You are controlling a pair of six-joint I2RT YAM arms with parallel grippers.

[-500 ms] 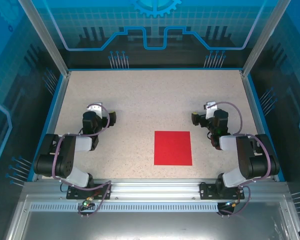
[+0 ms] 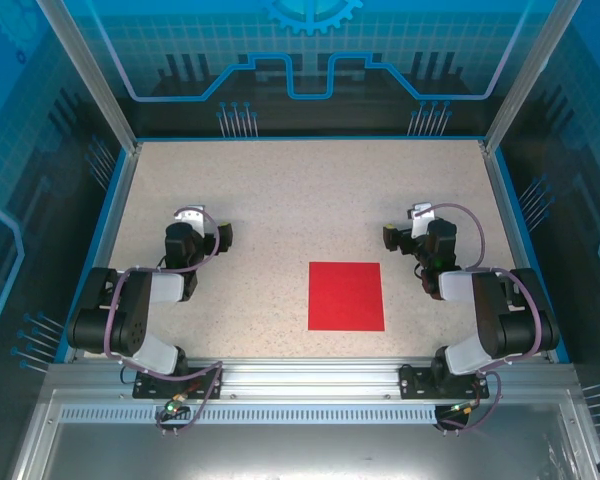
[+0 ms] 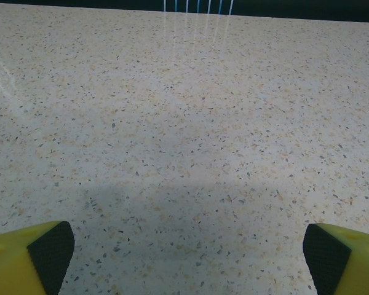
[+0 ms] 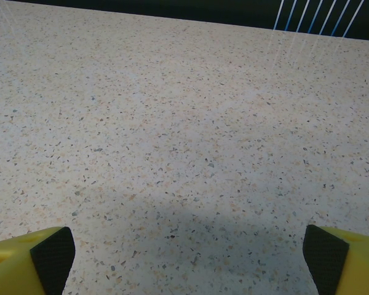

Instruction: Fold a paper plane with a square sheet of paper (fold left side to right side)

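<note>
Top external: the square sheet of paper lies near, not touching, right fingers.

A speckled beige worktop with fine dark and orange flecks lies flat inside a thin blue rim. A slanted aluminium post rises at each far corner, and between them stands a translucent blue back panel printed with a gear and angular lines. Along the near edge runs an aluminium rail, with a slotted strip just below it. The wrist views show the worktop glossy, with thin pale-blue stripes at its far edge
</note>
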